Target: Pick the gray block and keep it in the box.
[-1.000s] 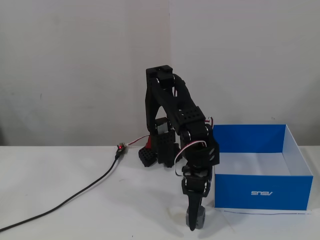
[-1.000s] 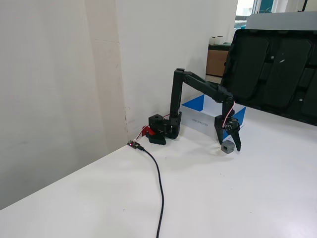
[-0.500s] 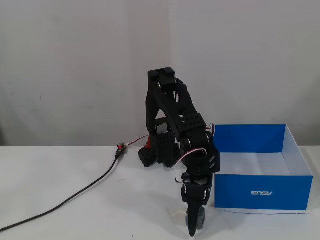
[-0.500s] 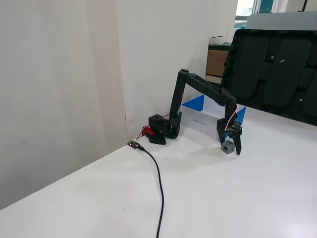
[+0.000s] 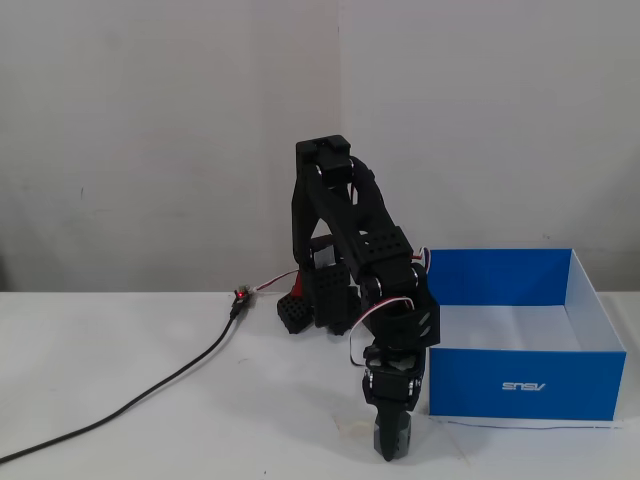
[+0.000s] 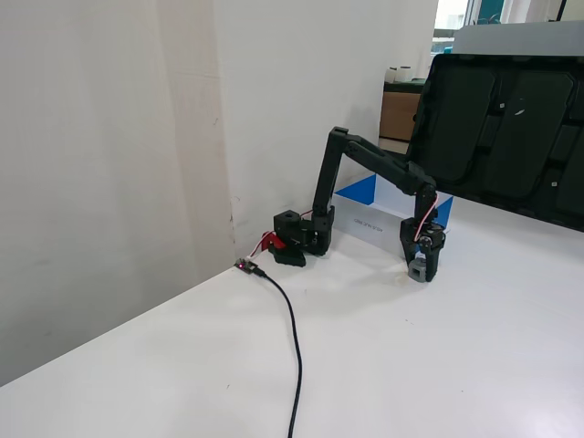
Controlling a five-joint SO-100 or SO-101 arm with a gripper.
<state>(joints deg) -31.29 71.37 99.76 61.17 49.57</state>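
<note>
The gray block (image 5: pixel 382 432) is between the fingers of my gripper (image 5: pixel 390 445), which points straight down at the table just left of the box's front corner. The fingers sit tight against the block at table level. In a fixed view from the side the gripper (image 6: pixel 420 270) and the block (image 6: pixel 416 266) show in front of the box. The box (image 5: pixel 520 385) is blue with a white inside and a white logo on its front. It stands open to the right of the arm, and its inside looks empty. It also shows behind the arm in a fixed view (image 6: pixel 370 195).
The arm's base (image 5: pixel 318 295) stands at the back by the wall. A black cable (image 5: pixel 150 390) runs from a small plug board (image 5: pixel 240 297) across the left of the table. A large black moulded tray (image 6: pixel 511 128) leans at the back right.
</note>
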